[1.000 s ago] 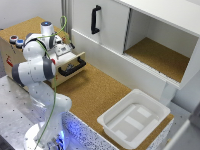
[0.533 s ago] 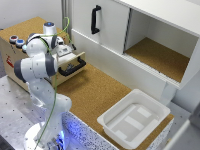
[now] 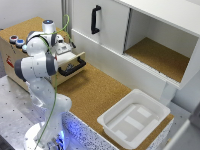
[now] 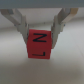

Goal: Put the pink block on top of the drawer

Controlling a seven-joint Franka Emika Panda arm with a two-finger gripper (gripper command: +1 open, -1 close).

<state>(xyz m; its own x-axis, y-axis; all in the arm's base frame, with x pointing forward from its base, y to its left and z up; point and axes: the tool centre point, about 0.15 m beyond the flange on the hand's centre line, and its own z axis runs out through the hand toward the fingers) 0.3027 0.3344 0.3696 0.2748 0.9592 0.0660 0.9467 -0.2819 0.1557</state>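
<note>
Barely shifted, hand (image 4: 39, 31) grips red block (image 4: 40, 43), black-lettered face showing.

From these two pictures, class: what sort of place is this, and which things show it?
Probably a robotics lab set up as a mock kitchen: a robot arm on a perforated metal bench, cork-covered worktop, a plywood drawer and a white cabinet.
</note>
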